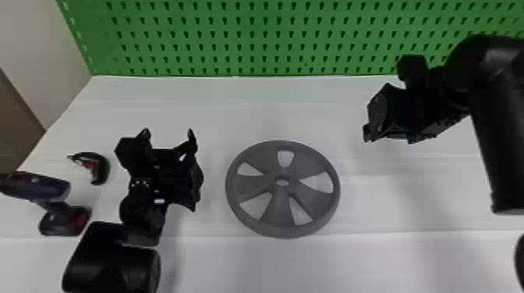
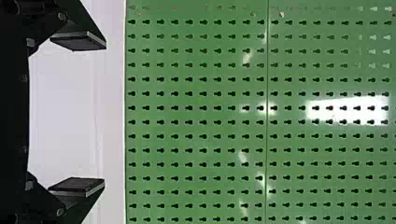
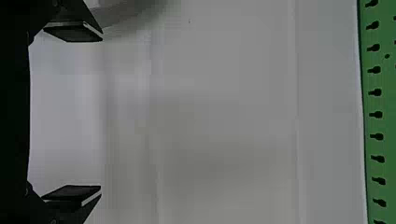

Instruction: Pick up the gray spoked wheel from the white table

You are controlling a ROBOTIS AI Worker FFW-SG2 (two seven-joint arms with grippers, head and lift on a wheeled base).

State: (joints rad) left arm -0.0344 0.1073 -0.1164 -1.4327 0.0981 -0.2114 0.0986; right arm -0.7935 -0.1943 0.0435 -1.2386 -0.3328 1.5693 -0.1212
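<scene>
"Gray wheel (image 1: 277, 210), where is it?"
"In front of the green board (image 1: 273, 27), flat on the white table (image 1: 218, 109)."
"And the claws?"
"Left gripper (image 1: 168, 133) on its left, right gripper (image 1: 372, 117) on its right, fingers apart on both."
"Smaller?"
"A drill (image 1: 39, 186), farther left."

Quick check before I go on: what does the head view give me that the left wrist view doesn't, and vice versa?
From the head view: the gray spoked wheel, the blue-black drill, a curved dark object and the right arm.

From the left wrist view: a rectangular glare patch and a panel seam on the pegboard.

In both: that green pegboard, the white table and the left gripper, jaws apart.
</scene>
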